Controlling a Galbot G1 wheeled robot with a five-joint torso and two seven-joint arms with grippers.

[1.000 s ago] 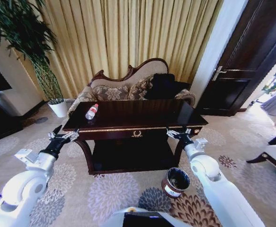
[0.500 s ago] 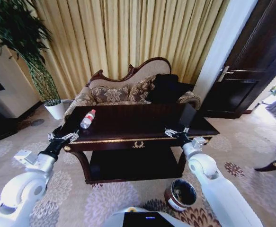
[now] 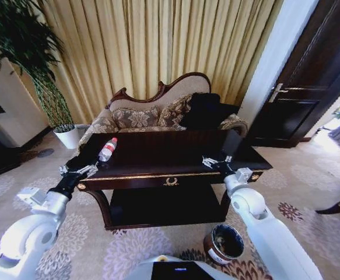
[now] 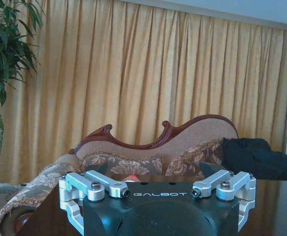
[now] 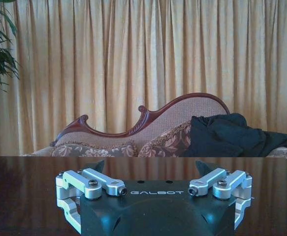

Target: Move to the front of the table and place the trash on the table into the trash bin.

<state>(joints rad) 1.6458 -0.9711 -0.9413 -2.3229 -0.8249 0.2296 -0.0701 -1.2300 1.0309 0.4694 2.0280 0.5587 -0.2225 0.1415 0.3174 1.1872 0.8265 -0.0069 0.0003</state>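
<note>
One clear, red-capped bottle (image 3: 106,150) lies on the glossy dark table (image 3: 170,153).

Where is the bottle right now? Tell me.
In the head view the bottle lies on the table's left end, just beyond the left gripper.

In the head view, the right arm (image 3: 257,221) covered part of the trash bin (image 3: 223,245). In the left wrist view, the bottle (image 4: 131,177) showed only a red sliver behind the left gripper (image 4: 157,189), whose fingers lay open in the picture. Any paper scraps on the desk (image 3: 170,153) were too small to tell.
</note>
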